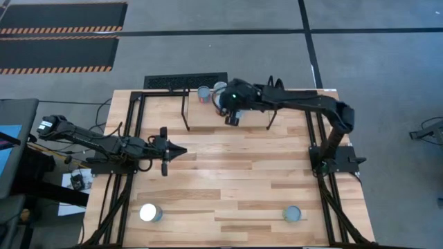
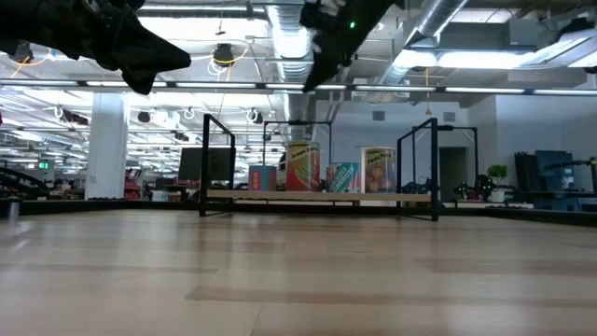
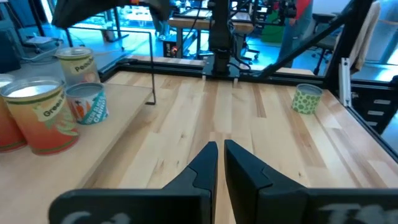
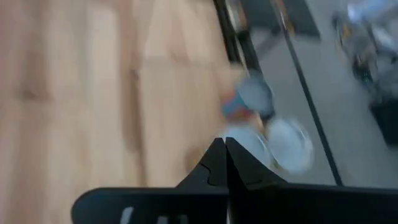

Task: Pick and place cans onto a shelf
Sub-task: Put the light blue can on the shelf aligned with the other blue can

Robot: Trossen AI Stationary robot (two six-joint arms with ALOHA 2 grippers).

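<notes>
High view: two cans wait near, the rest sit on the far shelf.

White-topped can (image 1: pixel 149 212) stands at the table's (image 1: pixel 235 173) near left; a green can (image 1: pixel 293 214) at near right. Mid-table on the left, the left end effector (image 1: pixel 178 151) hangs clenched, empty. Farther off, the right end effector (image 1: pixel 231 119) hovers over the shelf (image 1: pixel 228 115), fingers clenched, beside cans (image 1: pixel 205 93) at its far-left corner.
</notes>
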